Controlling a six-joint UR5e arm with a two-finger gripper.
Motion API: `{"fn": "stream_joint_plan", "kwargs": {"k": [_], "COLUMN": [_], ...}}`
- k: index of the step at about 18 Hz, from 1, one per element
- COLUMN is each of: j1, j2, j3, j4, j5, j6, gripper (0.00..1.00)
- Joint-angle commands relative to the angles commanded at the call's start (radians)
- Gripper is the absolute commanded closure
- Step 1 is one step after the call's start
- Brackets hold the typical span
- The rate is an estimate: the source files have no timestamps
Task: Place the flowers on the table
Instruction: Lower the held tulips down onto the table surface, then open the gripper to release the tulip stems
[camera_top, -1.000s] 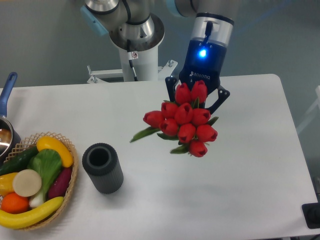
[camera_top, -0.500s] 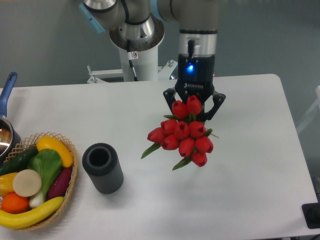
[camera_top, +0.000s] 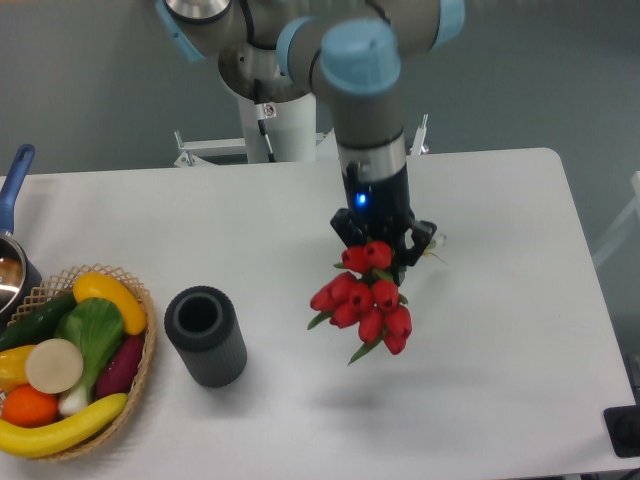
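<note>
Red tulip flowers (camera_top: 368, 298) hang above the white table (camera_top: 500, 330).

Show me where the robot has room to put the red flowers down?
The flowers hang from the gripper over bare table, open right to its edge. Between them and the dark cylinder is free too. The basket side is crowded.

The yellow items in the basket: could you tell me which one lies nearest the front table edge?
The long banana along the basket's front rim; the others sit farther back.

Basket (camera_top: 140, 330) far left on table (camera_top: 520, 330); cylinder (camera_top: 206, 336) right of it.
</note>
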Motion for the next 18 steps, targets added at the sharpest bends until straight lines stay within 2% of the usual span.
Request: {"fn": "stream_joint_plan", "kwargs": {"k": [2,8,11,13,14,15,17,18], "j1": [-0.02,-0.022,-0.022,-0.023,-0.023,-0.023,-0.022,-0.022], "j2": [-0.046,-0.149,-0.18,-0.187,-0.193,-0.197,-0.2,-0.2], "j3": [0.008,0.046,0.055,0.057,0.063,0.074,0.092,0.097], "j4": [0.003,0.009,0.011,0.012,0.012,0.014,0.014,0.014], "j5": [0.048,0.066,0.073,0.071,0.071,0.069,0.068,0.068], "j6": [0.002,0.003,0.003,0.003,0.003,0.003,0.009,0.014], "gripper": [0.66,0.66,0.65,0.6,0.5,0.34,0.1,0.05]}}
